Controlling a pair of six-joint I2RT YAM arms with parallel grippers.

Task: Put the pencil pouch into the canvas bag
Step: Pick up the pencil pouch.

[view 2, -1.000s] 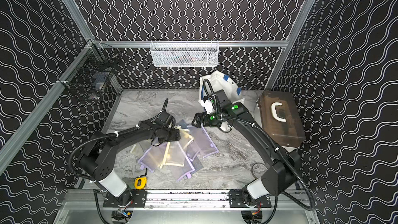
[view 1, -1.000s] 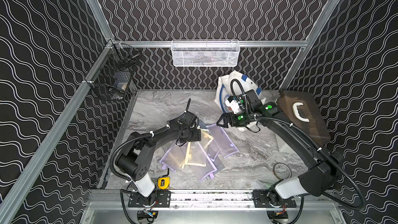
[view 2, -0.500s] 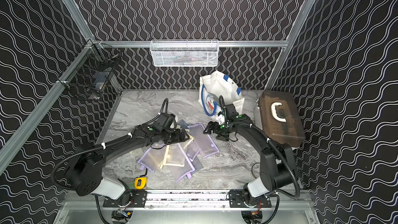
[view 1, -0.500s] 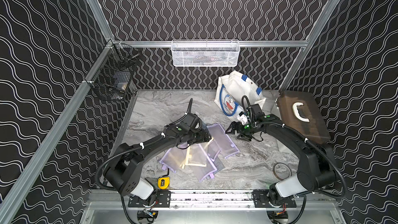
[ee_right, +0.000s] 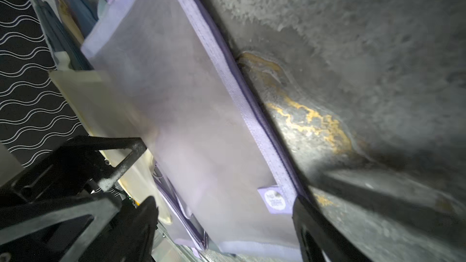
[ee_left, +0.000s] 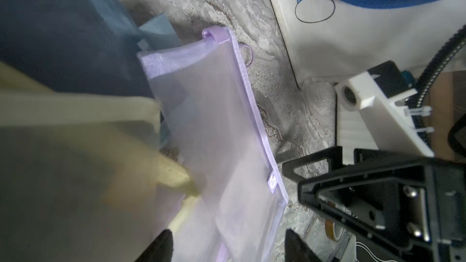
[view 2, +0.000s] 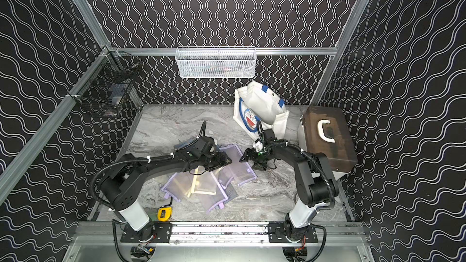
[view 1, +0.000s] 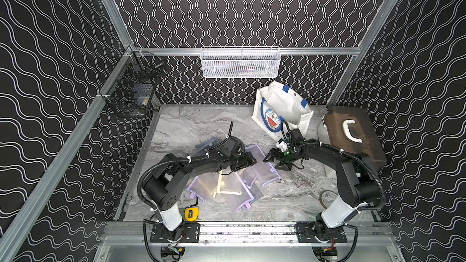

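While both arms bend low over the middle of the counter (view 1: 191, 127), the left fingers (view 1: 252, 162) and the right fingers (view 1: 272, 163) face each other across a lilac mesh pencil pouch (view 1: 262, 173). Both pairs are released. In each wrist view the black tips are spread wide with the pouch (ee_left: 222, 134) (ee_right: 196, 109) lying between them, unpinched. It rests on the counter, overlapping other translucent pouches (view 1: 222, 187) toward 7 o'clock. The canvas bag (view 1: 285, 107) stands slumped at 1 o'clock near the back wall, apart from the pouch. A brown case (view 1: 353, 137) sits at 3 o'clock and a yellow tape measure (view 1: 191, 213) at 7 o'clock.
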